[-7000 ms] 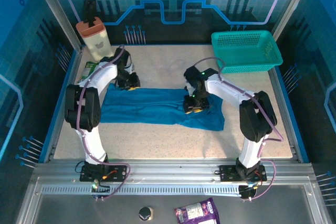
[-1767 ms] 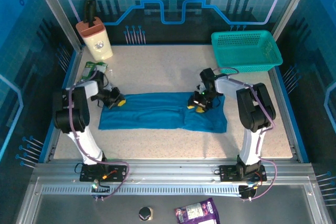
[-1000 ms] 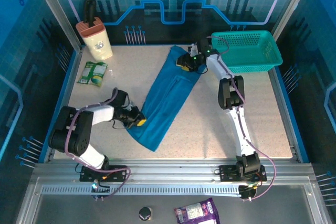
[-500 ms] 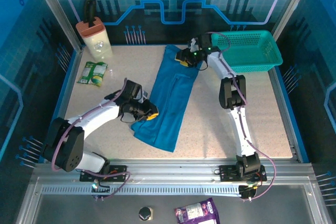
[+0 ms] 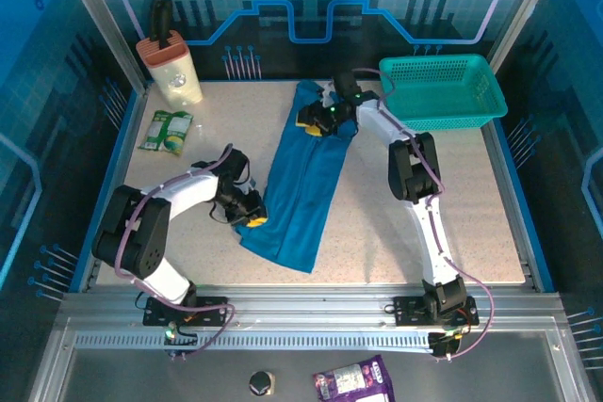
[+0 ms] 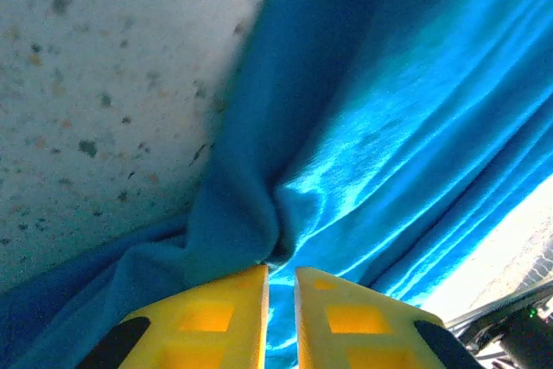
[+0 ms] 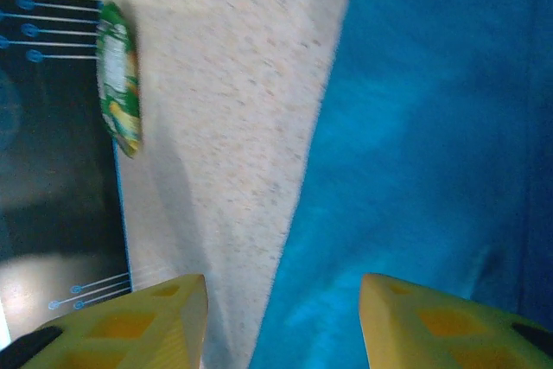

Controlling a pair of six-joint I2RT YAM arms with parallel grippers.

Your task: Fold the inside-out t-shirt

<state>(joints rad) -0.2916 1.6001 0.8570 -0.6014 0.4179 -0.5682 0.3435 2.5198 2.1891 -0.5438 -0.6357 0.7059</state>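
The inside-out t-shirt point(image 5: 303, 181) lies as a long blue folded strip running from the table's back middle down toward the front left. My left gripper point(image 5: 252, 218) sits at the strip's lower left edge. In the left wrist view its yellow fingers point(image 6: 216, 317) stand almost together, and a bunched fold of t-shirt point(image 6: 233, 231) gathers right at the tips of the left gripper point(image 6: 281, 270). My right gripper point(image 5: 311, 124) hovers over the strip's upper left edge. In the right wrist view the right gripper point(image 7: 283, 287) is wide open with nothing between its fingers, and the t-shirt point(image 7: 432, 170) lies below.
A teal mesh basket point(image 5: 443, 91) stands at the back right. A beige container point(image 5: 171, 71) with a black handle is at the back left. A green packet point(image 5: 169, 131) lies near the left edge, also in the right wrist view as the green packet point(image 7: 118, 92).
The right gripper slid left along the shirt's top end. The left gripper pushed right into the lower edge, then drew back left. The strip's lower end swung right, so it lies more upright.
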